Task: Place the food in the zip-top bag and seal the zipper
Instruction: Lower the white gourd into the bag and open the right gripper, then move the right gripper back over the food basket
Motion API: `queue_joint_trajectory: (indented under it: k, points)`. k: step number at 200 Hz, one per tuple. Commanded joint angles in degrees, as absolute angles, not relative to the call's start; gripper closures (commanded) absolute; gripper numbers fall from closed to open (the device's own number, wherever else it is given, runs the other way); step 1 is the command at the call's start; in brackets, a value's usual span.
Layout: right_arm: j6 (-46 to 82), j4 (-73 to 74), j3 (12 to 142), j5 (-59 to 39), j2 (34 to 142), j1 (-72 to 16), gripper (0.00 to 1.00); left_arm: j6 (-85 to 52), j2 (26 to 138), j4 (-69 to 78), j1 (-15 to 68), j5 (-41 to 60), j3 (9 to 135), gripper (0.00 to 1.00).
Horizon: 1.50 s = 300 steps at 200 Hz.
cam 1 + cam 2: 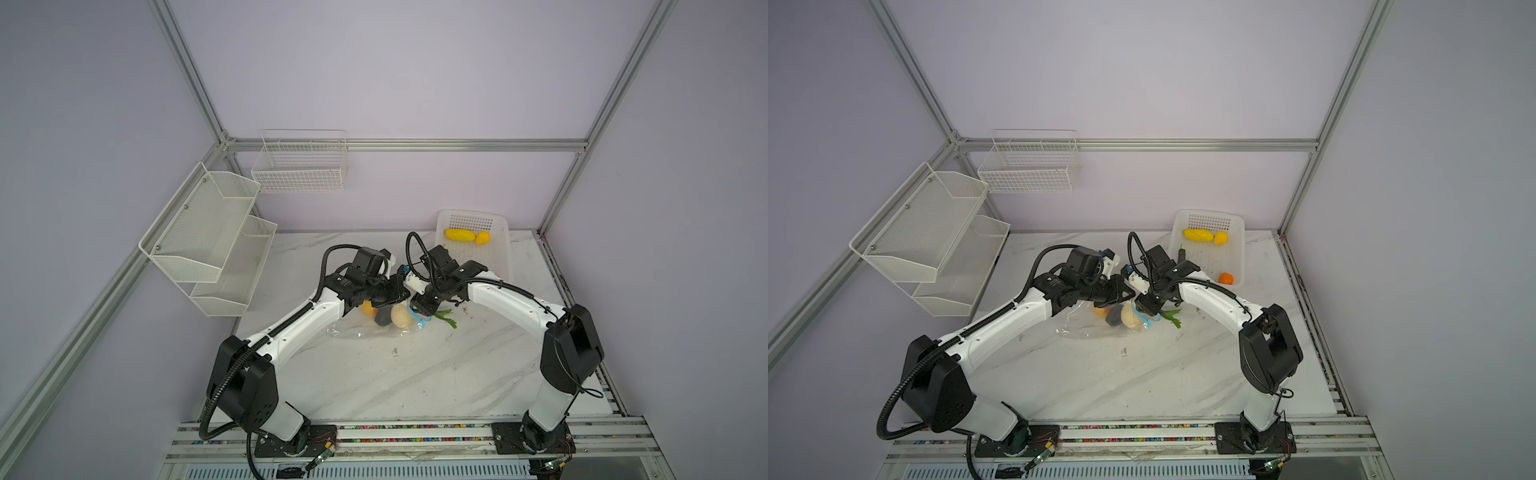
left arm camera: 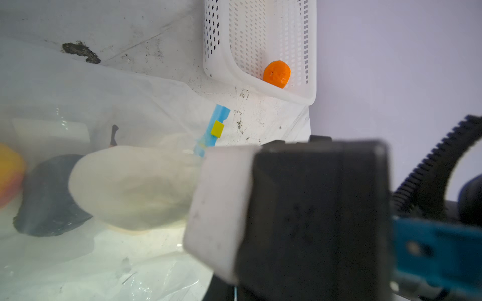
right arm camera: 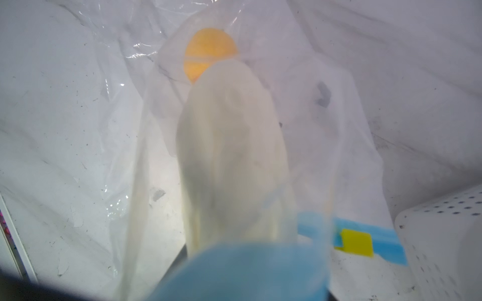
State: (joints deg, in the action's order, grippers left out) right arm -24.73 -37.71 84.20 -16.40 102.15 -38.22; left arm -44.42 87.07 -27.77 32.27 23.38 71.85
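Crinkly plastic zip-top bag (image 1: 357, 330) lies on the counter (image 1: 374, 374). The left gripper (image 1: 404, 297) is clamped shut at its mouth. The right gripper (image 1: 417, 310), hold unclear, is at the white piece (image 3: 229, 135). Those green leaves (image 1: 446, 319) could snag the zipper (image 2: 221, 112) and drag the bag.

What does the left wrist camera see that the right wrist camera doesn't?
Only the left wrist view shows an orange toy fruit lying in the white perforated basket, a dark piece inside the zip-top bag, and a blurry black-and-white robot part close by. Only the right wrist view shows a big blurry light-blue band right at the lens, maybe the light-blue zipper up close. Both show the cream piece and a yellow-orange piece in the bag, the yellow slider on the zipper, and part of the basket.
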Motion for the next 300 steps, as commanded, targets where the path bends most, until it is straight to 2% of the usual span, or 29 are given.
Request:
queue_joint_trajectory:
  k: [1,69,99,138,179,210,300]
  points:
    - [-25.3,-36.0,86.8,-19.7,104.0,-37.9,0.56,-44.7,84.7,-25.4,32.4,25.0,71.6,1.00]
    - [-20.6,-33.7,87.7,-22.1,108.2,-37.8,0.49,-44.9,83.8,-24.9,32.4,24.9,70.8,1.00]
    - [-17.1,-34.7,89.3,-22.1,110.0,-37.7,0.41,-44.7,83.7,-24.9,32.4,24.9,70.8,1.00]
    - [-16.2,-34.5,89.3,-20.9,107.7,-37.7,0.30,-44.5,83.4,-24.9,32.3,24.6,70.5,1.00]
    - [-13.1,-34.9,91.1,-20.2,103.8,-37.1,0.27,-44.3,83.1,-25.1,32.1,24.4,70.2,1.00]
    - [-12.4,-33.8,90.5,-21.3,98.5,-36.3,0.20,-44.4,82.7,-25.1,31.8,24.2,69.9,1.00]
    - [-5.2,-29.6,88.3,-20.3,88.7,-32.2,0.20,-45.0,82.3,-25.0,31.2,24.8,70.5,1.00]
